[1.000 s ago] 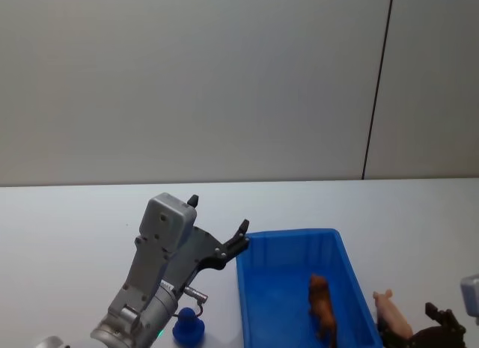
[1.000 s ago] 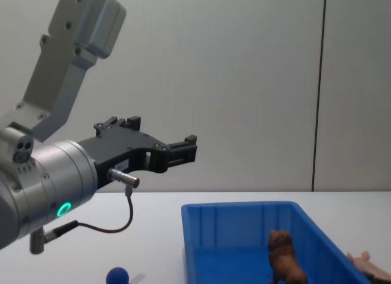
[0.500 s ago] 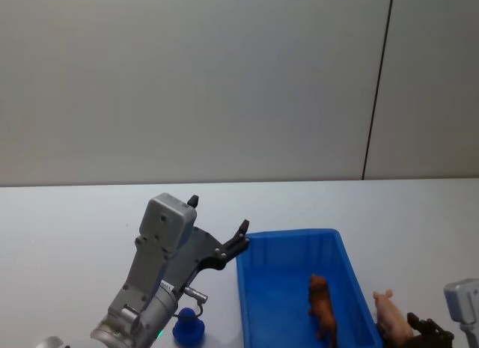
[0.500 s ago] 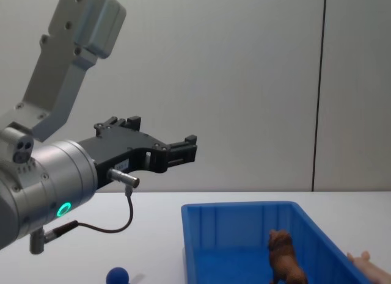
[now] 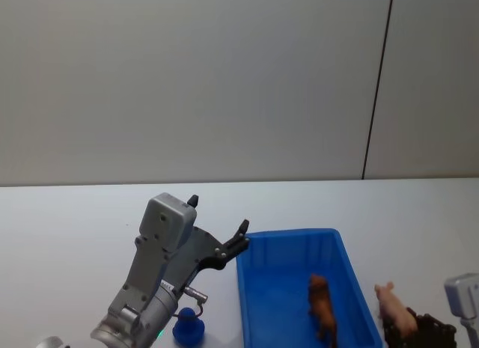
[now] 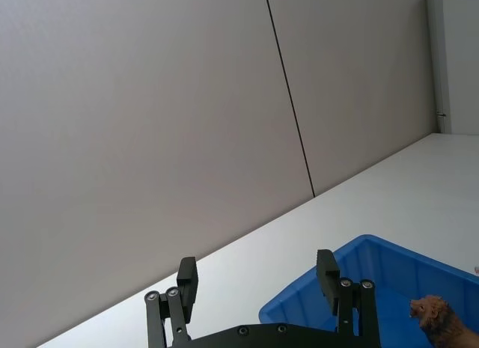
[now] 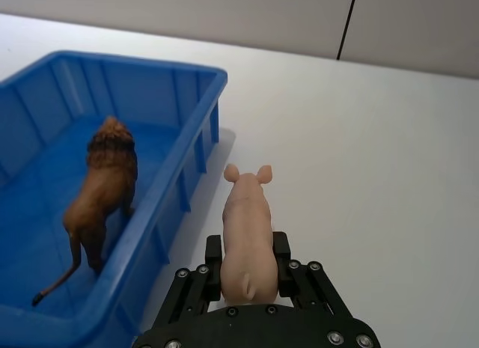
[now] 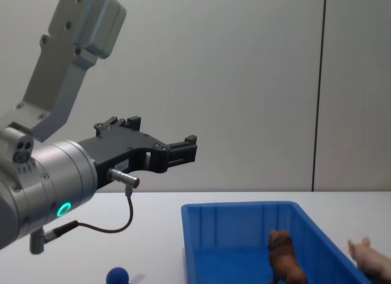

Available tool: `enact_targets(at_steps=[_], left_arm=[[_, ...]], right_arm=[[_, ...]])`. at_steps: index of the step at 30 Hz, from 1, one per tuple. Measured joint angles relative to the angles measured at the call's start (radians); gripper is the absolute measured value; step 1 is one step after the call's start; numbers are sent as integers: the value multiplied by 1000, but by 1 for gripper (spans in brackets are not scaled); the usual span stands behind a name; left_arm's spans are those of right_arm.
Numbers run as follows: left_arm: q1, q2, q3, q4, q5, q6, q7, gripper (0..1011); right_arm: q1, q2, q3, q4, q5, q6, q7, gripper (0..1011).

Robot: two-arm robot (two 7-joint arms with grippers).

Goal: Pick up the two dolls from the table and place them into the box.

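The reddish-brown doll [image 5: 322, 307] [image 7: 105, 183] [image 8: 284, 258] [image 6: 441, 322] stands upright inside the blue box [image 5: 292, 234] [image 7: 150, 60] [image 8: 238, 220] [image 6: 359, 251]. The pale pink doll [image 5: 393, 314] [image 7: 247, 228] [image 8: 369, 254] is just outside the box's right wall, below rim height. My right gripper [image 7: 247, 262] [image 5: 410, 329] is shut on its rear half, snout pointing away from me. My left gripper [image 5: 218, 217] [image 8: 162, 132] [image 6: 257, 266] hangs open and empty above the white table [image 5: 75, 213], left of the box's far corner.
A small blue knob-like object [image 5: 187, 327] [image 8: 117, 275] lies on the table beneath the left arm. A plain grey wall with a dark vertical seam [image 5: 378, 86] stands behind the table.
The right gripper has closed in on the pink doll and raised it slightly off the table. The left arm and the brown doll have not moved.
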Motion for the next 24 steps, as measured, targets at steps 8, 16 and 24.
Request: enact_targets(at_steps=[8, 16, 24], left_arm=[[0, 0, 0, 0, 0, 0, 0, 1001], [0, 0, 0, 0, 0, 0, 0, 1002], [0, 0, 0, 0, 0, 0, 0, 1001]], right_arm=[[-3, 6, 7, -52, -7, -22, -5, 382], [16, -4, 3, -90, -13, -44, 28, 381], [59, -39, -20, -94, -25, -52, 93, 382]])
